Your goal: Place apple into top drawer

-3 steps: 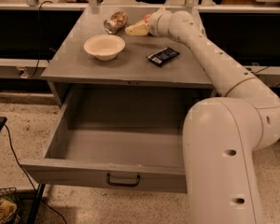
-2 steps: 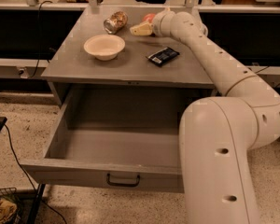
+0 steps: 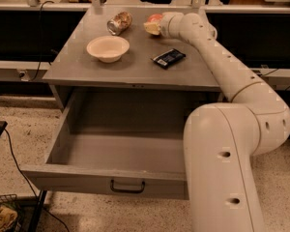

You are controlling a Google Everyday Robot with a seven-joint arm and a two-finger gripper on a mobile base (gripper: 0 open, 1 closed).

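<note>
The apple (image 3: pixel 155 18) shows as a small red-orange shape at the back of the grey tabletop, right of the can. My gripper (image 3: pixel 152 28) is at the end of the long white arm, directly at the apple and partly covering its front. I cannot see whether it holds the apple. The top drawer (image 3: pixel 87 175) is pulled wide open below the tabletop. Its inside is bare, and a small dark handle (image 3: pixel 127 186) sits in the middle of its front panel.
A cream bowl (image 3: pixel 108 48) stands on the table's left half. A brownish can (image 3: pixel 119 23) lies on its side behind it. A dark flat packet (image 3: pixel 168 58) lies near the middle. My bulky white arm base (image 3: pixel 222 168) stands over the drawer's right end.
My gripper's tip has shifted a little to the right at the back of the table. The apple's red now shows above it. Nothing else has moved.
</note>
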